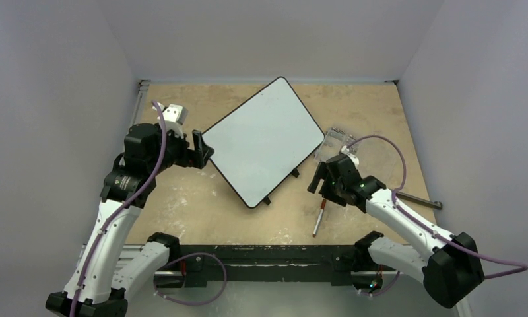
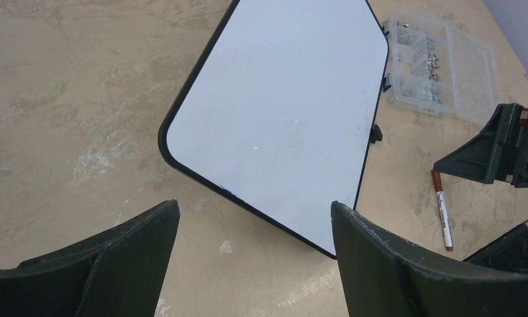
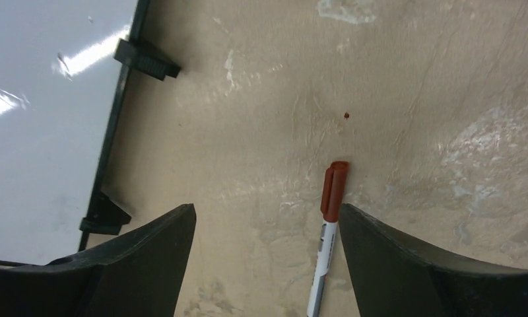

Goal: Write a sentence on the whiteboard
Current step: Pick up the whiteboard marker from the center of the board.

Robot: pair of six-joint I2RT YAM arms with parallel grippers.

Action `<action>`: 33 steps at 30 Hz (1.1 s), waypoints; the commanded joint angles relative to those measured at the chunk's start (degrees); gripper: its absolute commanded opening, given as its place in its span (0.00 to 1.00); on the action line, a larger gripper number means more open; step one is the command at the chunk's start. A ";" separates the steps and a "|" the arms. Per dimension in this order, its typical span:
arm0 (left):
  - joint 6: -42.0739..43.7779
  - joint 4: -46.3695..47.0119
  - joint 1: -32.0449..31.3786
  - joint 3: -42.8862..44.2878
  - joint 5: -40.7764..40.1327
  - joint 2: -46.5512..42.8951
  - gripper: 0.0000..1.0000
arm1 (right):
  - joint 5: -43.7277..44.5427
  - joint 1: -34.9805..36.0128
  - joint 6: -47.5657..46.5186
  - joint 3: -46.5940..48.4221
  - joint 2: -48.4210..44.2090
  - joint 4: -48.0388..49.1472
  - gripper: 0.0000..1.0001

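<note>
The whiteboard (image 1: 264, 142) lies flat at the centre of the overhead view, turned cornerwise, and its face is blank: no sentence shows on it. It looks stiff, light and slick, perched on small black feet, so I'd expect it to skate under a pressing pen unless it is pinned at the rim. The left claw (image 2: 255, 205) hangs open just off the board's left edge, gripping nothing. The right claw (image 3: 266, 211) is open too, empty, poised above the marker pen (image 3: 327, 238) at lower right of the board. That pen is slim, smooth and likely to roll; its white barrel seems the place to pinch, clear of the red end. The table (image 1: 182, 205) is scuffed tan wood, and a clear plastic box (image 2: 433, 66) of metal bits sits near the board's right side.
</note>
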 commanded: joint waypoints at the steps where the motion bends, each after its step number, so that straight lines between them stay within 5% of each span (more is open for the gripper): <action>1: 0.97 0.22 -0.44 2.26 1.07 -0.47 0.84 | 2.52 3.23 6.65 -2.46 0.54 -0.83 0.75; 5: 1.05 0.10 -0.44 1.92 0.44 -1.15 0.83 | 3.14 5.33 8.95 -4.87 0.82 -1.27 0.61; 11: 0.99 -0.14 -0.44 1.99 0.49 -1.46 0.82 | 4.69 7.80 11.50 -6.17 3.56 -2.96 0.58; 15: 0.96 -0.16 -0.44 2.00 0.48 -1.70 0.82 | 4.24 8.99 11.96 -7.36 6.27 -0.24 0.36; 21: 0.96 -0.26 -0.44 2.00 0.49 -1.58 0.82 | 4.14 10.01 10.57 -6.49 10.97 1.73 0.27; 24: 0.96 -0.30 -0.44 2.08 0.86 -1.61 0.82 | 3.60 10.20 7.38 -5.15 11.39 2.65 0.00; 33: -4.94 3.36 -0.44 2.05 18.75 -0.94 0.82 | -2.63 10.27 -10.45 4.53 2.29 7.34 0.00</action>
